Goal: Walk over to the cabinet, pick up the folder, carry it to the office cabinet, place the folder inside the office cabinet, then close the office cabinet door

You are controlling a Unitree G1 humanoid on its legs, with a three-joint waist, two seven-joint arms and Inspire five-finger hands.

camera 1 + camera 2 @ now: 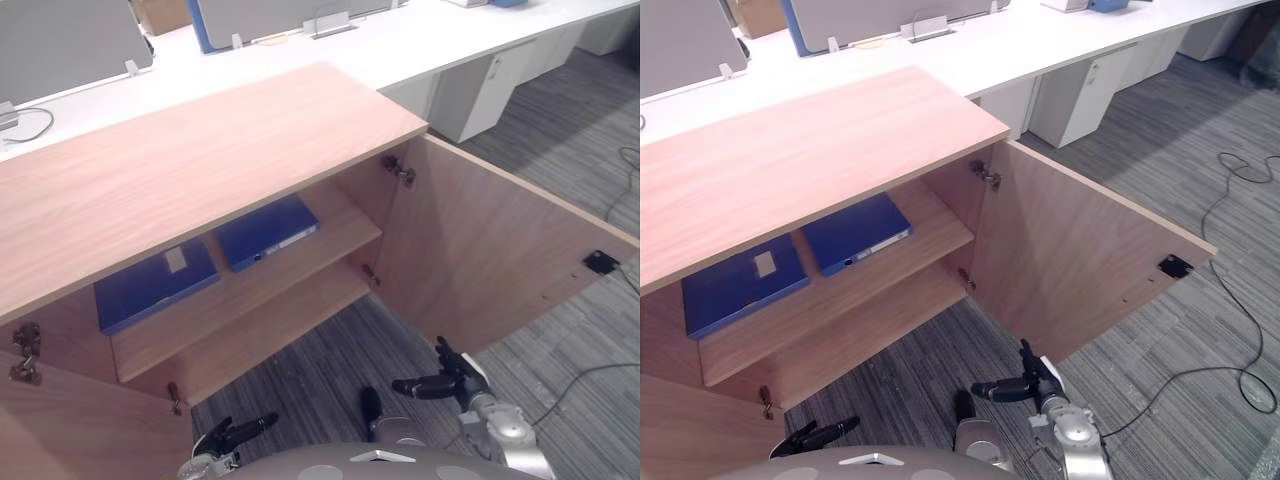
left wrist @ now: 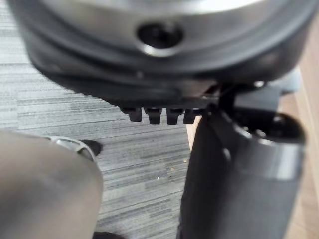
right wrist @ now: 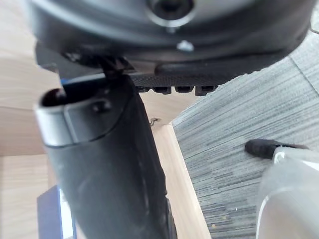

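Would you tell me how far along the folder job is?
Looks done: a left folder and right folder lie on the upper shelf of the office cabinet. In hand: nothing; the left hand and right hand hang open, empty. Left: the right door stands open and needs closing.

No readable print, even on the folder label [image 1: 176,260].
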